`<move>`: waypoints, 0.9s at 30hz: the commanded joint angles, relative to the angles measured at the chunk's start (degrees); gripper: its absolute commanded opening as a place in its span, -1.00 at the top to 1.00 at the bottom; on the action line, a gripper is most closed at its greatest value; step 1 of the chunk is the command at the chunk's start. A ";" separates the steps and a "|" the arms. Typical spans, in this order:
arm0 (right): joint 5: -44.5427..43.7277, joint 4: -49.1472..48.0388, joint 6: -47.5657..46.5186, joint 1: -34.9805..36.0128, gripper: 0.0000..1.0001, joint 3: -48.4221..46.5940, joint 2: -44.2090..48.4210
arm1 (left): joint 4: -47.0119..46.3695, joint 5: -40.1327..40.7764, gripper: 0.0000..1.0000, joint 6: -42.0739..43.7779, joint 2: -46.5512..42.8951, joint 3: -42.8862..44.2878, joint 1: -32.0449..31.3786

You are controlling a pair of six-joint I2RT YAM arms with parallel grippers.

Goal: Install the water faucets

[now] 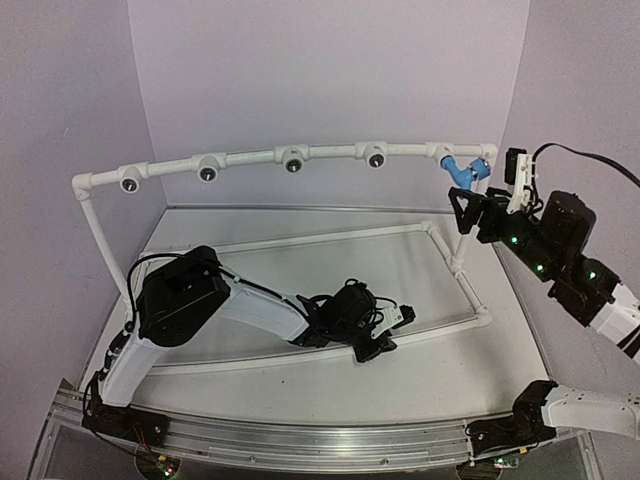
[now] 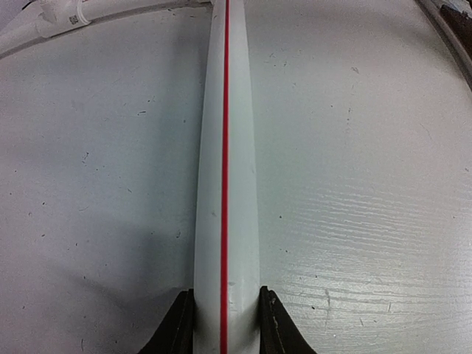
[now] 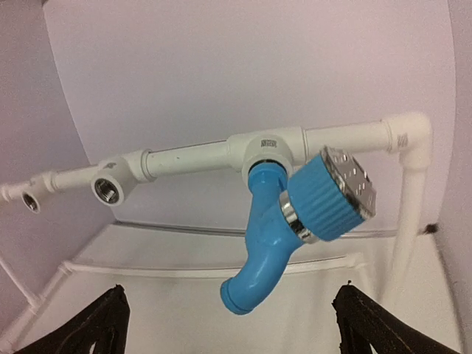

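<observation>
One blue water faucet (image 3: 267, 251) hangs screwed into the rightmost tee (image 3: 267, 145) of the white top rail, spout down, its ribbed blue knob (image 3: 324, 199) capped in chrome. My right gripper (image 3: 230, 324) is open just below and in front of it, one finger on each side and apart from it. In the top view that faucet (image 1: 465, 171) sits at the rail's right end with the right gripper (image 1: 470, 207) close by. My left gripper (image 2: 225, 324) is shut on the red-striped white base pipe (image 2: 225, 147), low at the frame's near rail (image 1: 430, 331).
Several tees on the top rail (image 1: 250, 158) show open dark threaded sockets, such as one (image 1: 293, 160) and its neighbour (image 3: 108, 190). A white upright (image 3: 409, 214) and elbow stand just right of the faucet. Lilac walls close in behind and at both sides.
</observation>
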State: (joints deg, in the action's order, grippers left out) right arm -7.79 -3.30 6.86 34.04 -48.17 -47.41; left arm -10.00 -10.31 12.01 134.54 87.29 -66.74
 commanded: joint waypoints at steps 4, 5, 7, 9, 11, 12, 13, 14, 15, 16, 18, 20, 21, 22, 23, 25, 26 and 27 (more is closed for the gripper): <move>-0.50 24.56 -54.77 -0.03 -0.97 -18.02 -3.07 | 13.25 -6.66 1.00 1.59 5.63 -2.08 -2.43; -0.64 25.25 -59.76 -0.03 -0.97 -19.55 -3.88 | 13.25 -6.66 1.00 1.55 5.61 -2.11 -2.43; -2.84 26.04 -69.30 -0.03 -0.97 -21.55 -5.48 | 13.22 -6.66 1.00 1.55 5.62 -2.10 -2.43; -6.18 26.42 -76.13 -0.03 -0.97 -22.80 -7.54 | 13.20 -6.65 1.00 1.53 5.64 -2.11 -2.43; -9.51 26.98 -82.27 0.01 -0.97 -23.08 -9.93 | 13.25 -6.49 1.00 1.47 5.60 -2.12 -2.43; -11.21 27.02 -85.96 -0.02 -0.97 -22.82 -10.75 | 13.25 -6.48 1.00 1.49 5.63 -2.09 -2.43; -12.55 26.86 -88.81 -0.03 -0.97 -22.47 -11.61 | 13.25 -6.48 1.00 1.45 5.69 -2.01 -2.43; -13.58 25.95 -90.93 -0.03 -0.97 -22.11 -12.41 | 13.30 -6.56 1.00 1.46 5.67 -1.96 -2.42; -14.41 24.55 -92.89 0.01 -0.96 -21.55 -13.01 | 13.34 -6.61 1.00 1.45 5.69 -1.90 -2.42; -14.95 22.93 -95.15 0.07 -0.97 -20.91 -13.41 | 13.38 -6.63 1.00 1.45 5.73 -1.83 -2.43; -15.66 18.55 -98.44 0.19 -0.97 -19.64 -13.98 | 13.46 -6.65 1.00 1.48 5.81 -1.73 -2.43; -16.95 11.82 -101.19 0.35 -0.97 -18.09 -14.82 | 13.55 -6.62 1.00 1.54 5.90 -1.60 -2.43; -17.64 7.80 -102.97 0.58 -0.97 -17.12 -15.26 | 13.61 -6.64 1.00 1.57 5.98 -1.51 -2.43; -18.30 3.47 -104.81 0.82 -0.97 -15.99 -15.70 | 13.66 -6.64 1.00 1.59 6.04 -1.43 -2.43; -18.85 -1.02 -106.66 1.02 -0.96 -14.45 -16.13 | 13.69 -6.60 1.00 1.59 6.05 -1.42 -2.43; -19.65 -6.48 -109.59 1.26 -0.86 -12.30 -17.19 | 13.65 -6.65 1.00 1.60 6.04 -1.42 -2.36; -20.25 -7.02 -109.67 1.40 -0.79 -12.14 -17.95 | 13.69 -6.63 1.00 1.57 6.03 -1.42 -2.30; -20.61 -7.08 -109.35 1.59 -0.70 -12.12 -18.59 | 13.69 -6.62 1.00 1.65 6.01 -1.42 -2.33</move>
State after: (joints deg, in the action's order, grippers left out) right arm -24.53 2.07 -96.40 34.84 -61.71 -63.79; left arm -9.88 -10.31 12.01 134.65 87.47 -66.74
